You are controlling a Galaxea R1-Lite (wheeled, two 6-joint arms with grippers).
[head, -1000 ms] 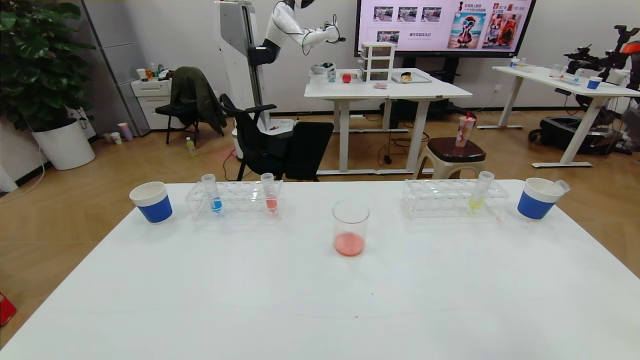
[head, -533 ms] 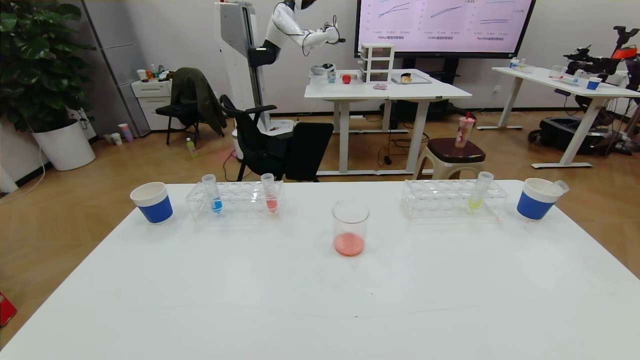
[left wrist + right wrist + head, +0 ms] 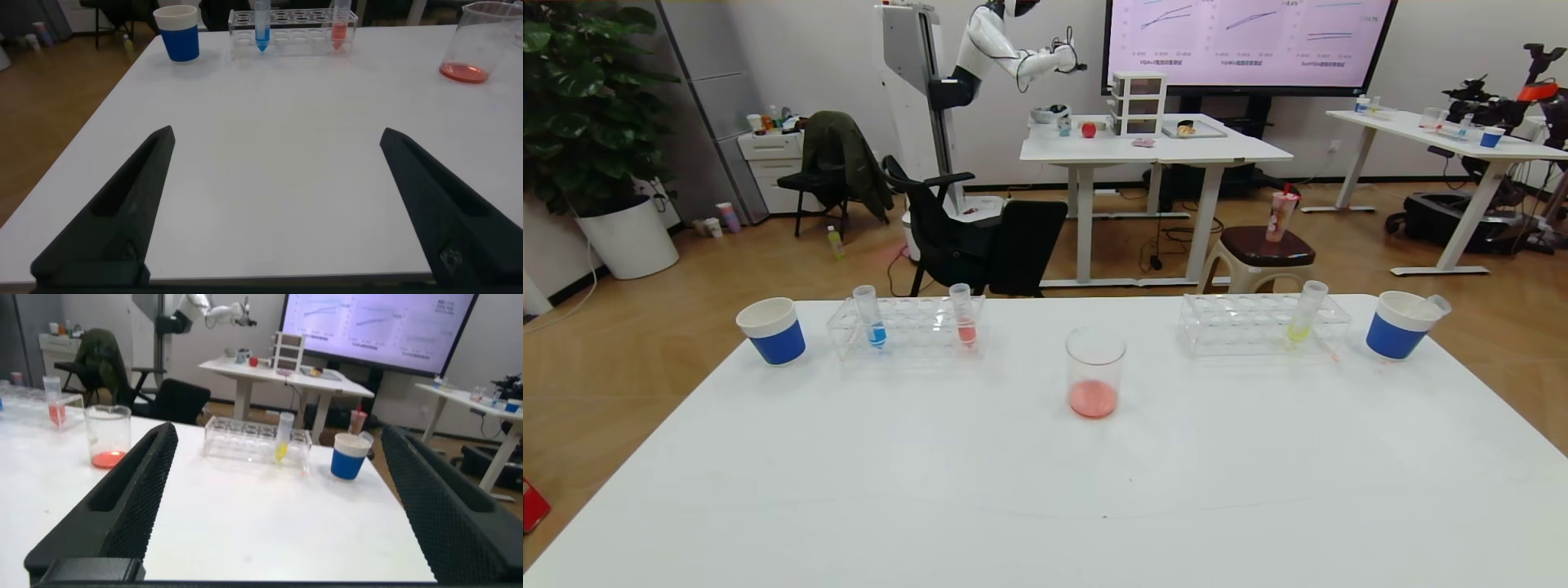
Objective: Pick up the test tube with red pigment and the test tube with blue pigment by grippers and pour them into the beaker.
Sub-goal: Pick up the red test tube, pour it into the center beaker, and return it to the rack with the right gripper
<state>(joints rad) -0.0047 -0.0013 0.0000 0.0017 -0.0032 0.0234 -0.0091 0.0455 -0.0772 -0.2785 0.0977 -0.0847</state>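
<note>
Near the tabletop's (image 3: 849, 490) centre, the beaker (image 3: 1095, 372): clear, straight-sided, upright, with a shallow salmon-red pool inside. At its 10 o'clock, in a clear rack (image 3: 907, 327), the test tube with blue pigment (image 3: 870, 315) and the test tube with red pigment (image 3: 963, 314), both upright, well apart. At 9 o'clock of the rack, a blue-banded paper cup (image 3: 771, 330). At the beaker's 2 o'clock, a second rack (image 3: 1258, 324) holding a yellow-green tube (image 3: 1306, 311); beyond it, another cup (image 3: 1398, 324). Left tool (image 3: 274, 208) and right tool (image 3: 278, 502) spread wide, empty, at the table's near edge, the right one well above table height.
</note>
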